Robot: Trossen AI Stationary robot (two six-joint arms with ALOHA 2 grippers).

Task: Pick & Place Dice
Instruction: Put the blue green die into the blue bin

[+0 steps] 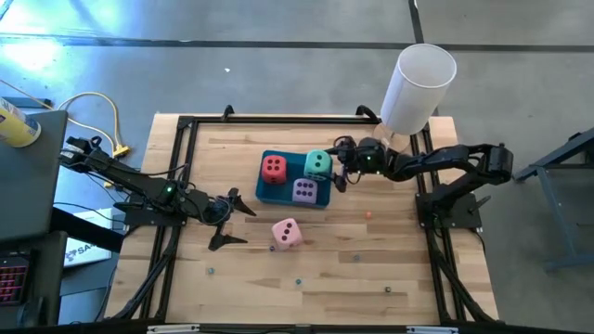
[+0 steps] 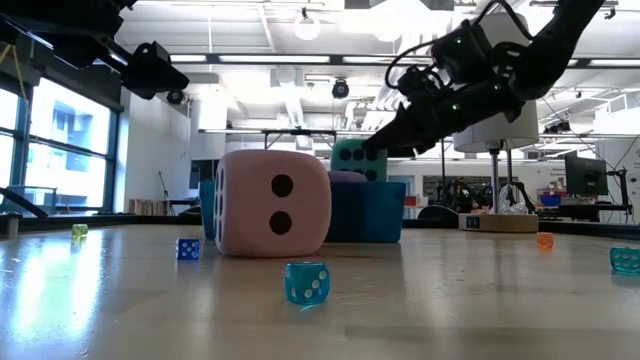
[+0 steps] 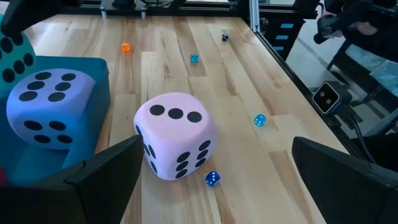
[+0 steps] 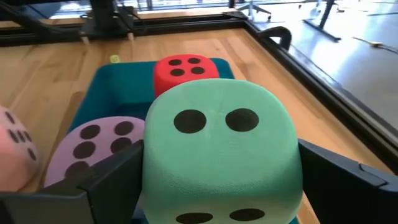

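Open lab hall: exposed ceiling ducts (image 2: 300, 100), desks with monitors (image 2: 585, 175).

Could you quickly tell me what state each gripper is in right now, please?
Left gripper: open, empty, beside the pink die.
Right gripper: jaws wide around the teal die over the blue tray, gripping it.

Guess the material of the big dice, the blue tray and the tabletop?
Pink die, teal die: probably foam or soft plastic; matte, rounded edges, printed black dots. Blue tray: looks like foam or matte plastic, thick-walled with no gloss, hard to tell which. Tabletop: wood planks, visible grain and seams, light sheen. Small translucent dice: likely hard clear plastic.
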